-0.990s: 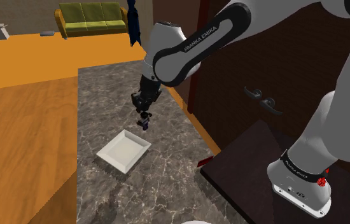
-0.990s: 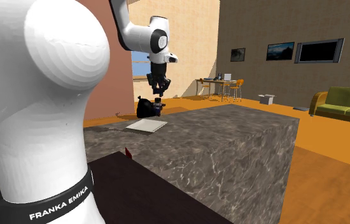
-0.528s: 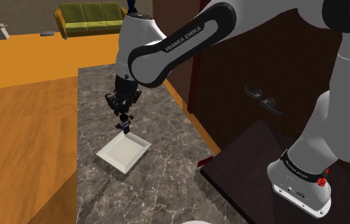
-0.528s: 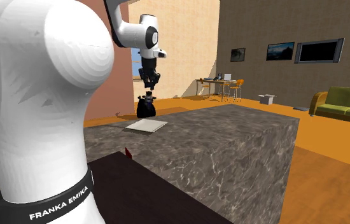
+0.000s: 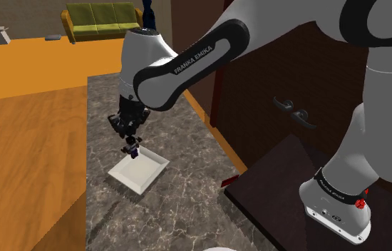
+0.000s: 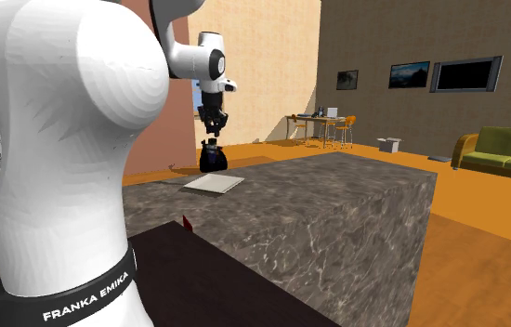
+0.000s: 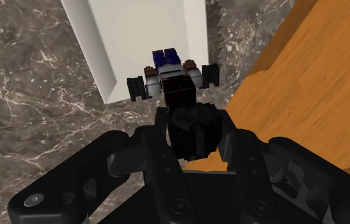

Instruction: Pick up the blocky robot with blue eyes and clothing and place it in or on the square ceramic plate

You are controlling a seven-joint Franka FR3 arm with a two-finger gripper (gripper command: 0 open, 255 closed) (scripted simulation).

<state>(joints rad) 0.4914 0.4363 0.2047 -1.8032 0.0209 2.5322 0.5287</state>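
From where I stand, the gripper (image 5: 130,140) has its black fingers clamped on the blocky robot (image 7: 172,77). The toy hangs in the air over one edge of the white square plate (image 5: 147,171), on the side of the marble counter (image 5: 166,214) nearest the orange wood floor (image 5: 23,142). A dark cabinet (image 5: 266,85) lines the counter's other side, a green sofa (image 5: 102,20) sits well off, and in the second exterior view a black lump (image 6: 212,162) shows just beyond the plate.

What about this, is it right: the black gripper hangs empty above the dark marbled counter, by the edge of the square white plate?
Not empty. The black gripper is shut on the blocky toy robot with blue parts, and hangs above the dark marbled counter, by the edge of the square white plate. The wrist view shows the toy clasped between its fingers.
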